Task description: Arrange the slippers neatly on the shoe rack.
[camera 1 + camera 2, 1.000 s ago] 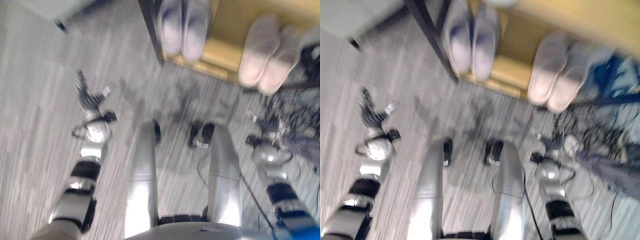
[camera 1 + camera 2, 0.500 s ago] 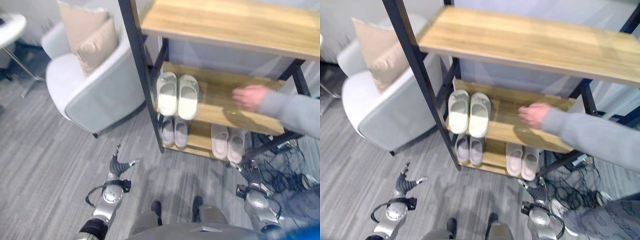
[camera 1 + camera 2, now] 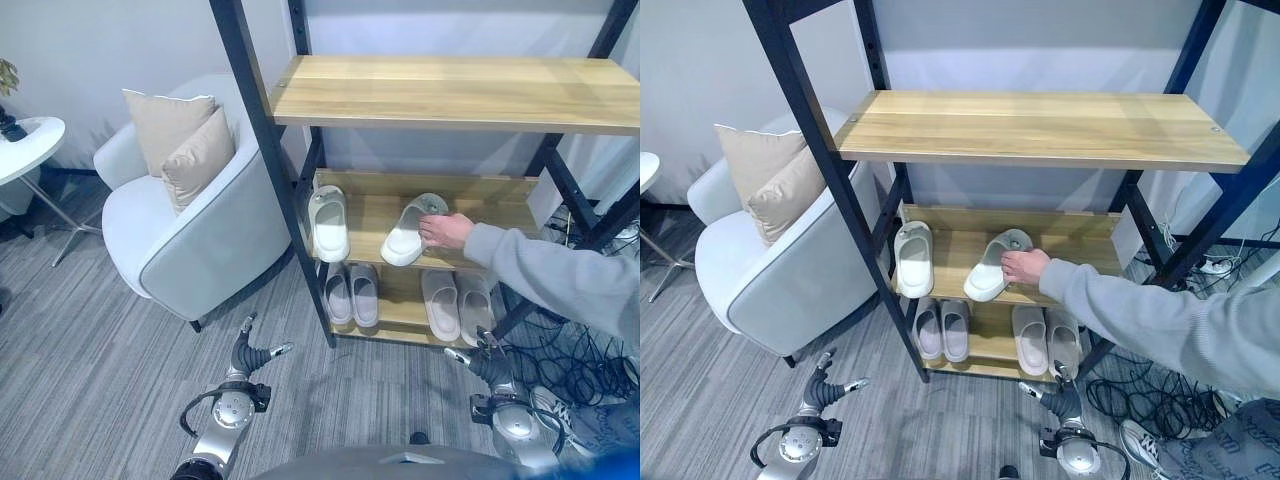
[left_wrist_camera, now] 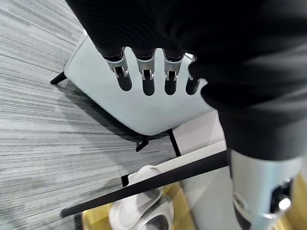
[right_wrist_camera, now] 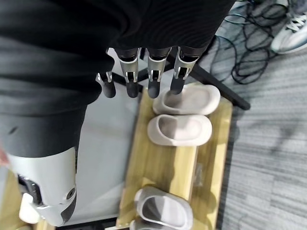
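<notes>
1. The left hand (image 3: 250, 352) hangs low over the floor in front of the shoe rack (image 3: 262, 160), off its left post; fingers are straight and relaxed, carrying nothing.
2. The right hand (image 3: 482, 364) hangs low in front of the rack's right half, just out from the bottom shelf; its fingers also hang loose and empty. Judging by this, neither hand has started on the task.
3. A person's hand (image 3: 1023, 266) reaches in from the rack's right side and rests on a white slipper (image 3: 992, 266) on the middle shelf. That slipper lies skewed, heel toward the front edge and toe turned back, probably being set askew for the robot to tidy.
4. Its mate, the other white slipper (image 3: 912, 259), sits straight at the left end of the same shelf, well apart from the skewed one, so the pair is split.
5. On the bottom shelf a grey pair (image 3: 942, 329) and a pinkish pair (image 3: 1046, 339) each stand side by side, toes inward, already neat.
6. Left of the rack stands an armchair (image 3: 196, 235) with cushions.
</notes>
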Robot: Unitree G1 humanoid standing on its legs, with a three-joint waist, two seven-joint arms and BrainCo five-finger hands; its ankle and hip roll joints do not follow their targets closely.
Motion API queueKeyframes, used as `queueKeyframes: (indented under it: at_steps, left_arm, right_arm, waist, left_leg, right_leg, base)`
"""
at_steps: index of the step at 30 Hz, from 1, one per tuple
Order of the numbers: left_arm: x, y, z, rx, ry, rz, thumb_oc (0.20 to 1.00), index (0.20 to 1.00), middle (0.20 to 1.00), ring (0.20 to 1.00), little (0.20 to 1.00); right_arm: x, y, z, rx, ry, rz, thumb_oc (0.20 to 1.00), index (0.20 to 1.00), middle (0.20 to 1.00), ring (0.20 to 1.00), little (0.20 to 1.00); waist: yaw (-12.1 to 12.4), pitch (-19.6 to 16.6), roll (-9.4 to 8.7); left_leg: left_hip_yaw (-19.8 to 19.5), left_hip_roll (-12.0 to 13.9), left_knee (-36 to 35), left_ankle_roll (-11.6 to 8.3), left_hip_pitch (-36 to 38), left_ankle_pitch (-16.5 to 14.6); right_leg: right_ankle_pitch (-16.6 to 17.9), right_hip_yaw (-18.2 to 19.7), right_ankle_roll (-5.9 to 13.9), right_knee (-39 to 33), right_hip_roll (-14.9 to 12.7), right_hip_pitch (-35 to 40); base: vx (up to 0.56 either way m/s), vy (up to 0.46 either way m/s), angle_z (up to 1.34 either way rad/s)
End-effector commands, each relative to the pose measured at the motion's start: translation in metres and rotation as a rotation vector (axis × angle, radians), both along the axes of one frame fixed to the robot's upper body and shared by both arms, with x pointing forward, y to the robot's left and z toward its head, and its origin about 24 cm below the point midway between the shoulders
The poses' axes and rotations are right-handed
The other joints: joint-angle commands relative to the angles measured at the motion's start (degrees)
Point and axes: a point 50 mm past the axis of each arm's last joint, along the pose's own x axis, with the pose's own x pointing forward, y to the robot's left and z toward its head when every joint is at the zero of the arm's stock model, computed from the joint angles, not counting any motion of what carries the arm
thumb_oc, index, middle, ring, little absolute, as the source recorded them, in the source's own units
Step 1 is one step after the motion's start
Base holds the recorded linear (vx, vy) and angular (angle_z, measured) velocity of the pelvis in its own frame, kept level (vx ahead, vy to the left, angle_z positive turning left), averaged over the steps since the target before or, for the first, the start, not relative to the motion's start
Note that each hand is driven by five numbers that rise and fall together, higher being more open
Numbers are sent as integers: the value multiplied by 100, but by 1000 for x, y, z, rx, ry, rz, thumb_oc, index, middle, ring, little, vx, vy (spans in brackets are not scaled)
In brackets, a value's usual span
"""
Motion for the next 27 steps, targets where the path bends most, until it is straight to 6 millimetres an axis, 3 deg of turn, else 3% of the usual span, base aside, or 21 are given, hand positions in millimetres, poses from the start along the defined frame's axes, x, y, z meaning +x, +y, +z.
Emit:
queueKeyframes:
  at_steps: [1, 3, 4, 5, 6, 8, 13, 15, 20, 27]
  left_arm:
    - [17, 10, 23, 5, -128, -26, 1000, 1000, 1000, 1000, 1000]
    - [1, 11, 6, -82, -41, 10, 1000, 1000, 1000, 1000, 1000]
    - [1, 2, 6, -208, -81, 18, 1000, 1000, 1000, 1000, 1000]
    - [1, 3, 6, -210, -81, 18, 1000, 1000, 1000, 1000, 1000]
    - [-16, 13, -21, -68, 103, 82, 1000, 1000, 1000, 1000, 1000]
    - [-16, 16, -26, -66, 125, 121, 1000, 1000, 1000, 1000, 1000]
    - [-8, 19, -20, -47, 82, 135, 1000, 1000, 1000, 1000, 1000]
    - [1, 20, -5, -8, -7, 76, 1000, 1000, 1000, 1000, 1000]
    - [-3, 13, -6, 9, 5, 11, 1000, 1000, 1000, 1000, 1000]
    - [1, 7, -7, 13, 2, -20, 1000, 1000, 1000, 1000, 1000]
  right_arm:
    - [19, 13, 18, -13, -119, 90, 1000, 1000, 1000, 1000, 1000]
    - [21, 17, 24, -41, -141, 145, 1000, 1000, 1000, 1000, 1000]
    - [25, 21, 28, -67, -165, 197, 1000, 1000, 1000, 1000, 1000]
    - [25, 21, 28, -67, -165, 197, 1000, 1000, 1000, 1000, 1000]
    - [31, 30, 36, -60, -214, 248, 1000, 1000, 1000, 1000, 1000]
    - [36, 37, 49, -135, -270, 349, 1000, 1000, 1000, 1000, 1000]
    - [65, 32, 74, -237, -392, 335, 1000, 1000, 1000, 1000, 1000]
    - [92, 17, 107, -353, -528, 261, 1000, 1000, 1000, 1000, 1000]
    - [136, -11, 147, -426, -653, 43, 1000, 1000, 1000, 1000, 1000]
    - [166, -25, 181, -439, -731, -69, 1000, 1000, 1000, 1000, 1000]
  waist:
    - [-24, 130, -230]
    - [3, 131, -238]
    - [38, 130, -275]
    - [36, 135, -277]
    - [46, 121, -308]
    - [53, 114, -338]
    - [129, 98, -344]
    - [272, 104, -338]
    - [519, 167, -265]
    - [656, 321, -156]
  left_leg:
    - [-253, -55, 32, -162, -421, -216]
    - [-233, -60, 32, -146, -406, -240]
    - [-242, -67, 47, -119, -375, -282]
    - [-243, -67, 48, -119, -370, -283]
    - [-250, -66, 89, -112, -331, -311]
    - [-277, -40, 163, -111, -317, -355]
    - [-355, 53, 288, -148, -460, -346]
    - [-439, 106, 458, -190, -643, -378]
    - [-586, 198, 569, -306, -809, -370]
    - [-691, 218, 421, -356, -1158, -165]
  right_leg:
    - [181, -33, 715, 438, -658, -142]
    - [160, -13, 713, 457, -671, -140]
    - [134, -12, 708, 483, -681, -117]
    - [131, -13, 708, 484, -681, -112]
    - [73, -3, 689, 524, -673, -91]
    - [12, -18, 660, 563, -661, -79]
    - [-102, -91, 596, 579, -581, -130]
    - [-187, -181, 533, 513, -532, -159]
    - [-361, -382, 421, 345, -398, -82]
    - [-311, -418, 394, 221, -345, -381]
  base:
    - [-47, 31, -26]
    - [-10, 17, -13]
    - [10, -4, -24]
    - [42, -13, -18]
    - [48, -8, -10]
    - [81, -37, 1]
    - [64, -74, 9]
    - [77, -154, 28]
    - [103, -135, 23]
    - [21, -28, 11]
